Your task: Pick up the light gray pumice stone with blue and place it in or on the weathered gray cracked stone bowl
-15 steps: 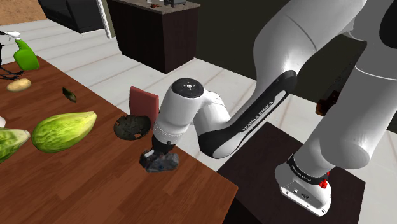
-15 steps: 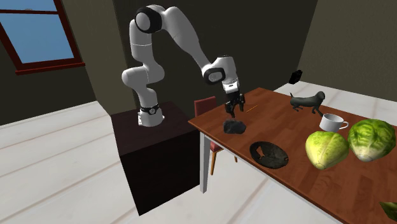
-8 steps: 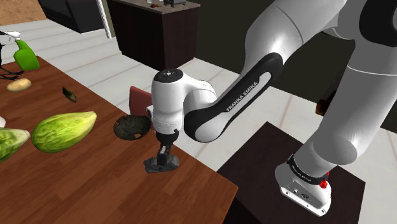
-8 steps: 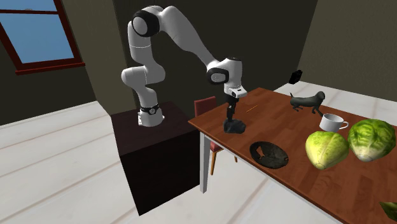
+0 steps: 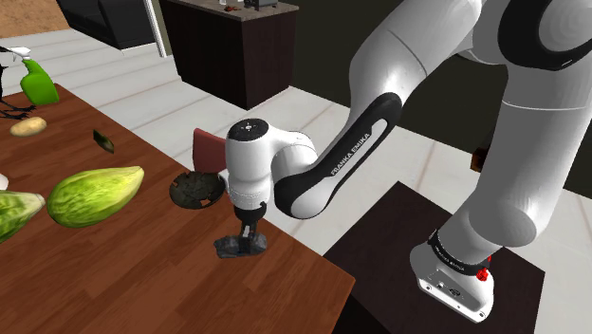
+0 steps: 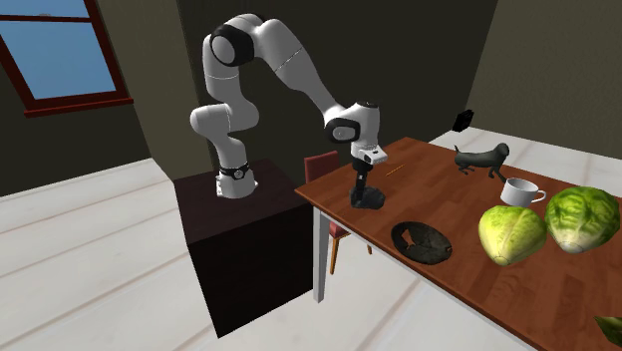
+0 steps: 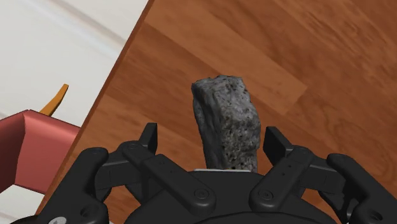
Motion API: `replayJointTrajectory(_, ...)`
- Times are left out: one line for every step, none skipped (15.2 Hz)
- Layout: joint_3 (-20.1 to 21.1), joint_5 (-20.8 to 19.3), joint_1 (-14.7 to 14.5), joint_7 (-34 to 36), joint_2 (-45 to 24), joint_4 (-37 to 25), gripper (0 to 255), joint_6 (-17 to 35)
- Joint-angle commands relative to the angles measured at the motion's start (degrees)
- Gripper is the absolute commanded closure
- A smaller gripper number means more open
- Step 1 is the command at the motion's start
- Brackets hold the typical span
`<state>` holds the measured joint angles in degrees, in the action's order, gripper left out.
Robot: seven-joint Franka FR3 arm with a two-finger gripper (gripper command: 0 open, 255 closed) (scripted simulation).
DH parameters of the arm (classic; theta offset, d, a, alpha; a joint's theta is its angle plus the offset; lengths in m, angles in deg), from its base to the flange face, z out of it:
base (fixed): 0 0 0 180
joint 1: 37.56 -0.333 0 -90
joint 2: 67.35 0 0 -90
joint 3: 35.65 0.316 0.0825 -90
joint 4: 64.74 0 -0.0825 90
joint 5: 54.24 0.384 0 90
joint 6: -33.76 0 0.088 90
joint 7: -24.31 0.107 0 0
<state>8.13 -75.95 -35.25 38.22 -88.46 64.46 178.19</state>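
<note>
Grey speckled pumice stone [image 7: 226,124] lies on the wooden table [image 7: 305,57], close to the table's edge. No blue visible on it from the wrist.

Gripper [image 7: 213,137] is down over the pumice stone with its fingers [image 7: 149,135] apart, one on each side. There's a clear gap on one side and the other pad is nearly touching, so it isn't clamped and nothing is held.

Key relation: the stone's long axis runs across the line between the fingers, so the jaws would close on its narrow width. Alignment looks good to me: close straight in, no wrist turn needed. Risk: the stone sits off-centre between the pads, so the nearer finger may nudge it before the other one lands.

Stone bowl [image 5: 196,189] is dark, shallow and cracked. It's near the pumice stone along the same table edge, on the side away from the stand [image 5: 379,237], with bare wood between the two. Red chair [image 5: 211,150] is off the edge, past the stone on the bowl side. Cabbage [image 5: 95,194] is farther from the stone, well apart.

After the grasp I'd expect a lift and a short carry along the edge to the bowl.
</note>
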Motion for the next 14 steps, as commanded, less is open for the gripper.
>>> replayJointTrajectory(-0.3,-0.3,-0.2,0.2,-0.3,-0.1,0,0.2)
replayJointTrajectory(-0.3,-0.3,-0.2,0.2,-0.3,-0.1,0,0.2)
replayJointTrajectory(-0.3,-0.3,-0.2,0.2,-0.3,-0.1,0,0.2)
replayJointTrajectory(-0.3,-0.3,-0.2,0.2,-0.3,-0.1,0,0.2)
replayJointTrajectory(-0.3,-0.3,-0.2,0.2,-0.3,-0.1,0,0.2)
replayJointTrajectory(-0.2,-0.3,-0.2,0.2,-0.3,-0.1,0,0.1)
replayJointTrajectory(-0.2,-0.3,-0.2,0.2,-0.3,-0.1,255,0.1)
replayJointTrajectory(-0.2,-0.3,-0.2,0.2,-0.3,-0.1,255,0.1)
replayJointTrajectory(-0.2,-0.3,-0.2,0.2,-0.3,-0.1,255,0.1)
replayJointTrajectory(-0.3,-0.4,-0.3,0.3,-0.3,-0.1,255,0.1)
replayJointTrajectory(-0.2,-0.3,-0.3,0.2,-0.3,-0.1,255,0.1)
replayJointTrajectory(-0.3,-0.4,-0.3,0.3,-0.3,-0.1,255,0.2)
replayJointTrajectory(-0.3,-0.4,-0.3,0.3,-0.3,-0.1,255,0.2)
replayJointTrajectory(-0.3,-0.4,-0.3,0.3,-0.3,-0.1,255,0.2)
